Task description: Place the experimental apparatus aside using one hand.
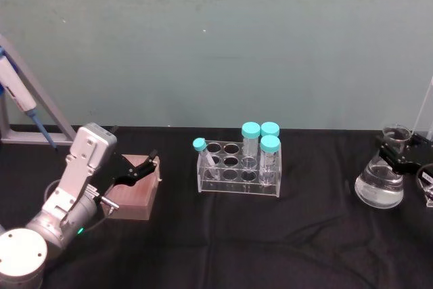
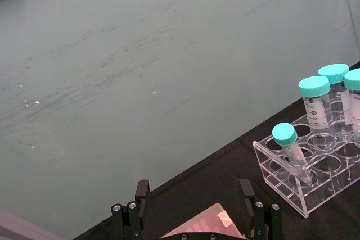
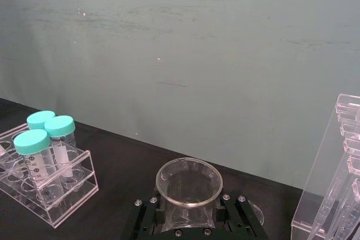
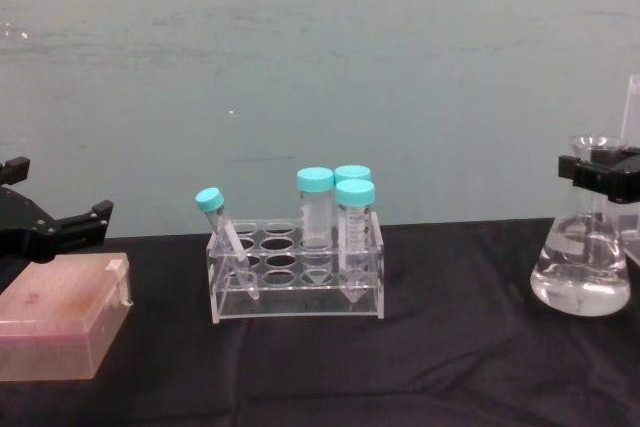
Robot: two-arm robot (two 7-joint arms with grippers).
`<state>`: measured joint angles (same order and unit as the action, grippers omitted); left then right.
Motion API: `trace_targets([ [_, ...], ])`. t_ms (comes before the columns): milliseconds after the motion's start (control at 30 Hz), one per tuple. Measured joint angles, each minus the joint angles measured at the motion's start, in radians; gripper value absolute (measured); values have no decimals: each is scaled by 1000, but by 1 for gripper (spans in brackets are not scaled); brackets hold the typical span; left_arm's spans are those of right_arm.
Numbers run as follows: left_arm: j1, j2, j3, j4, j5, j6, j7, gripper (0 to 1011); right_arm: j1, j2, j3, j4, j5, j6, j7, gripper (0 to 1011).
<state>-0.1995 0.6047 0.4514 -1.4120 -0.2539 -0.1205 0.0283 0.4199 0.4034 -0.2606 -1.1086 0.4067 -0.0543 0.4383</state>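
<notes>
Clear liquid sits in the bottom of the conical flask [image 1: 380, 186] at the far right of the black table [image 1: 270, 241], and the right gripper [image 1: 399, 156] is clamped around its neck. Mid-table, the acrylic rack [image 1: 238, 175] holds four teal-capped tubes [image 1: 251, 141], three upright and one leaning at its left end. Over on the left, the left gripper [image 1: 144, 166] hangs with its fingers spread above a pinkish box [image 1: 134, 196].

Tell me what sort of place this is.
Probably a lab bench mock-up: a clear tube rack with teal-capped tubes, a conical flask with the right end effector at its neck, and a pipette on a stand.
</notes>
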Motion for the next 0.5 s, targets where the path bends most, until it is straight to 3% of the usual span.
trace_targets([
  [500,0,0,0,0,0,0,0,1000,1,-7,20,9,-17,2,6,450],
])
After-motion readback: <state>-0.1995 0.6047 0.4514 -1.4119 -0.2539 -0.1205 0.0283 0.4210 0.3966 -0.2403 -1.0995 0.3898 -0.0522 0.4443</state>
